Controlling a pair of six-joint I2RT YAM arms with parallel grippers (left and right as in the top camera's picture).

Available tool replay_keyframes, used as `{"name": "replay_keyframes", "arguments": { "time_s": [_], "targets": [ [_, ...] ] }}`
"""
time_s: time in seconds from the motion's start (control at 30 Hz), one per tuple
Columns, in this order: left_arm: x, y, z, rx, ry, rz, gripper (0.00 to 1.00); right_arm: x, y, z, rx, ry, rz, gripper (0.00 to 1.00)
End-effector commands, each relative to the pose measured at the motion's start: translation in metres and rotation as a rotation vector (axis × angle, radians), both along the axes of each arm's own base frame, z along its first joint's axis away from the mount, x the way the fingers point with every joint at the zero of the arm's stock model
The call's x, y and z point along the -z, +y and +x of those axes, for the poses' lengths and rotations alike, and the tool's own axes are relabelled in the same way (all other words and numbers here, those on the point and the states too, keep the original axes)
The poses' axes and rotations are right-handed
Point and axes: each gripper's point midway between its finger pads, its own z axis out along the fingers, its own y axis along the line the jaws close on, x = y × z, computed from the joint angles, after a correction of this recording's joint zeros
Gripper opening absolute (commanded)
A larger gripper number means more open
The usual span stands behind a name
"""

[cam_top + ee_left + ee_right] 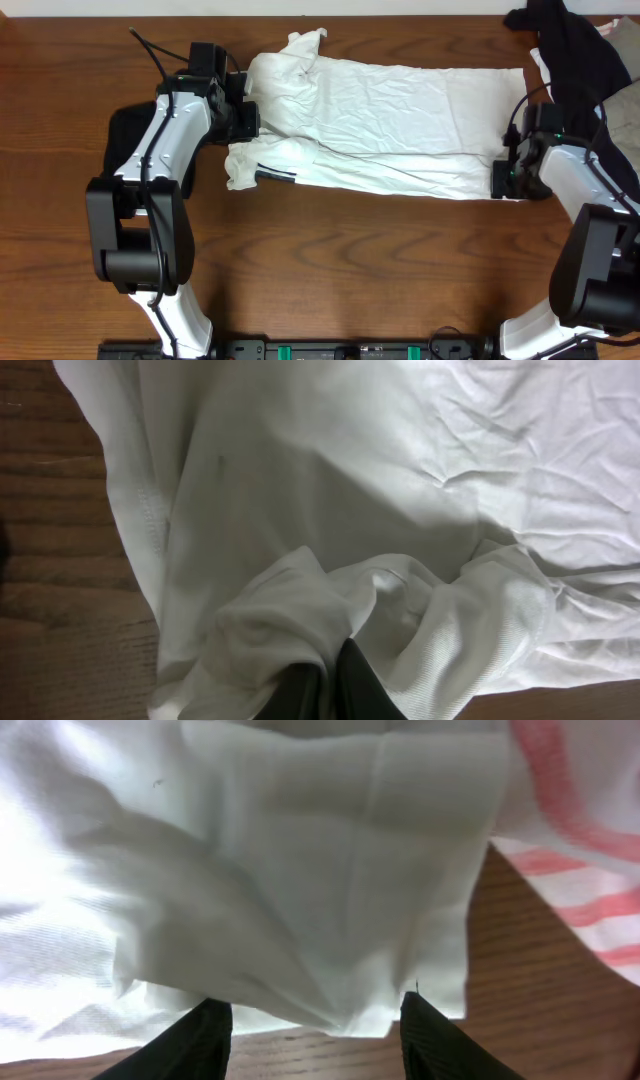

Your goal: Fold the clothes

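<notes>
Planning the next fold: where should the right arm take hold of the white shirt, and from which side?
Take the white shirt at its near hem corner, coming in from the right end, low along the table. That edge lies free and fairly flat, and the right gripper straddles it, jaws open.

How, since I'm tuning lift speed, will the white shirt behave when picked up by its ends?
Probably floppy: the white shirt lies wrinkled, bunching in soft folds at the left claw. Lifted by both ends, it would likely sag in the middle. It looks thin; the edge at the open right claw may slip unless pinched firmly.
</notes>
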Motion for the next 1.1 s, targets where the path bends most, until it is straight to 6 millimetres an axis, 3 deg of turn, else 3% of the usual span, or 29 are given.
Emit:
{"name": "replay_keyframes", "arguments": {
  "time_s": [0.0,0.17,0.33,0.53,0.63,0.77,0.87,1.07],
  "targets": [
    [0.004,0.002,0.000,0.002,0.008,0.011,0.07,0.001,0.001,-0.003,-0.010,-0.004,0.009,0.50],
    [0.004,0.002,0.000,0.002,0.008,0.011,0.07,0.001,0.000,0.001,-0.010,-0.019,0.006,0.36],
    [0.004,0.002,0.000,0.002,0.008,0.011,0.07,0.001,0.000,0.002,-0.010,-0.025,0.005,0.13],
    [0.004,0.002,0.000,0.002,0.008,0.011,0.07,0.001,0.000,0.002,-0.010,-0.026,0.005,0.12],
    [0.004,0.002,0.000,0.002,0.008,0.011,0.07,0.001,0.000,0.003,-0.010,-0.027,0.005,0.01],
    [0.004,0.002,0.000,0.002,0.008,0.011,0.07,-0.001,-0.001,0.007,-0.006,-0.045,0.002,0.01],
    [0.004,0.002,0.002,0.002,0.000,0.011,0.07,-0.012,-0.002,0.014,0.001,-0.075,-0.003,0.01],
    [-0.002,0.003,0.021,-0.002,-0.083,0.016,0.07,-0.066,-0.009,0.046,0.001,-0.264,-0.042,0.01]
  ]
}}
